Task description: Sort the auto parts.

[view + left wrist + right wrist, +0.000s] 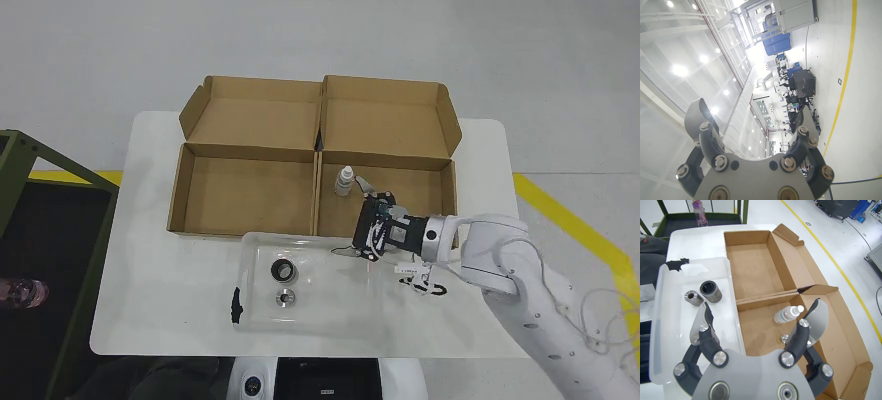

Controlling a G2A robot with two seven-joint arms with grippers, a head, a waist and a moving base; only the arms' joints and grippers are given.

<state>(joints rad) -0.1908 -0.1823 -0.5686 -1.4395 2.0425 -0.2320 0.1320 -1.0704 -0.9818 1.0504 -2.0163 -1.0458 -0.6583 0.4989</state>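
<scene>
Two metal parts lie in a clear plastic tray (330, 310) (657, 321): a dark ring-shaped bushing (285, 270) (710, 292) and a smaller steel cylinder with a hole (287, 297) (693, 297). A small white bottle (344, 181) (788, 314) lies in the right cardboard box (430, 190) (838, 332), with a small metal piece (783, 338) close to it. My right gripper (360, 218) (761, 308) hangs open over the seam between tray and right box, holding nothing. My left gripper (751, 111) is open, facing out across the room.
An empty left cardboard box (240, 195) (753, 262) stands beside the right one, both with lids folded back. A black scrap (236, 305) (676, 264) sits on the tray's near-left rim. A green cart (40, 260) stands left of the table.
</scene>
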